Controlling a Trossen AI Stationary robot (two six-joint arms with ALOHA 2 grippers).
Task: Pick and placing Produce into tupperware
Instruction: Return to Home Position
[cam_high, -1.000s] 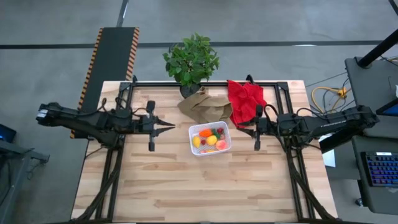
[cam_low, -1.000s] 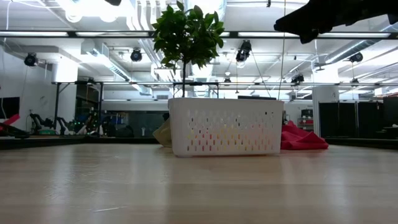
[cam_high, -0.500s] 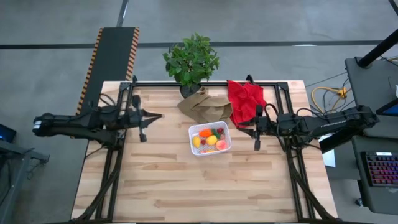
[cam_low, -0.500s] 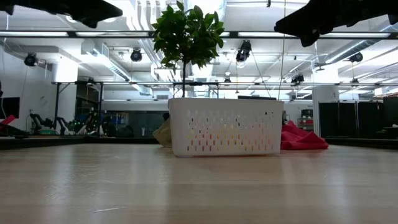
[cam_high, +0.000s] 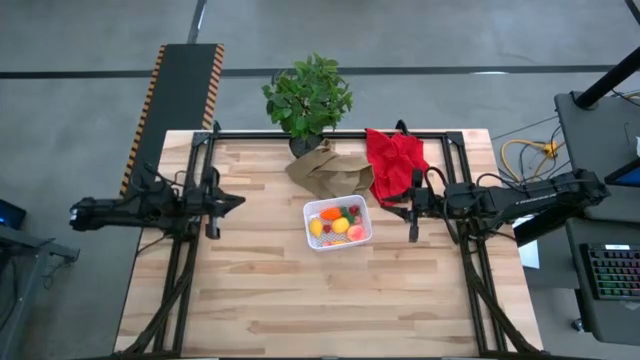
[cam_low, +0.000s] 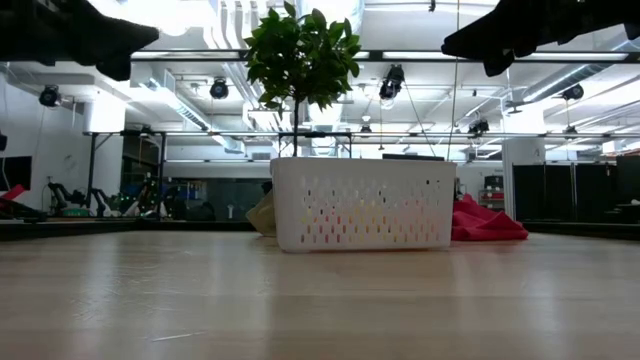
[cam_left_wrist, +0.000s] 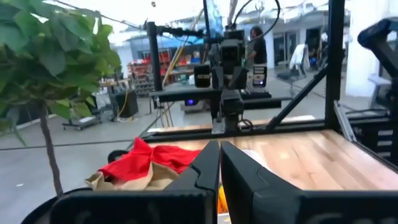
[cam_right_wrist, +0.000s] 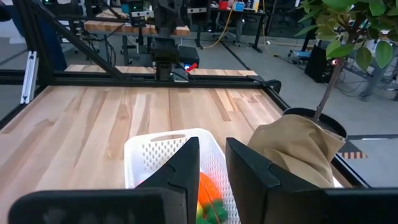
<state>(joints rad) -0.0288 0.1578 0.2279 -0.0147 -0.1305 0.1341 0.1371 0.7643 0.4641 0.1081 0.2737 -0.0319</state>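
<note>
The white tupperware (cam_high: 308, 228) stands on its base at the table's middle, and several small yellow, orange and red produce pieces (cam_high: 339, 224) lie inside it. It also shows in the low view (cam_low: 362, 217) and the right wrist view (cam_right_wrist: 163, 153), where orange and green produce (cam_right_wrist: 208, 190) shows between the fingers. My left gripper (cam_high: 242, 200) hovers shut and empty over the table's left side, well clear of the tupperware. My right gripper (cam_high: 388, 208) hovers just right of the tupperware, its fingers a narrow gap apart and empty.
A potted plant (cam_high: 308, 95), a crumpled brown paper bag (cam_high: 330, 170) and a red cloth (cam_high: 393, 158) sit along the far edge behind the tupperware. Black frame rails (cam_high: 185, 270) run down both table sides. Bare wood (cam_high: 330, 300) fills the near half.
My left gripper has drawn back from near the tupperware toward the table's left edge, staying above the table. The right arm, the tupperware and the produce have kept still.
</note>
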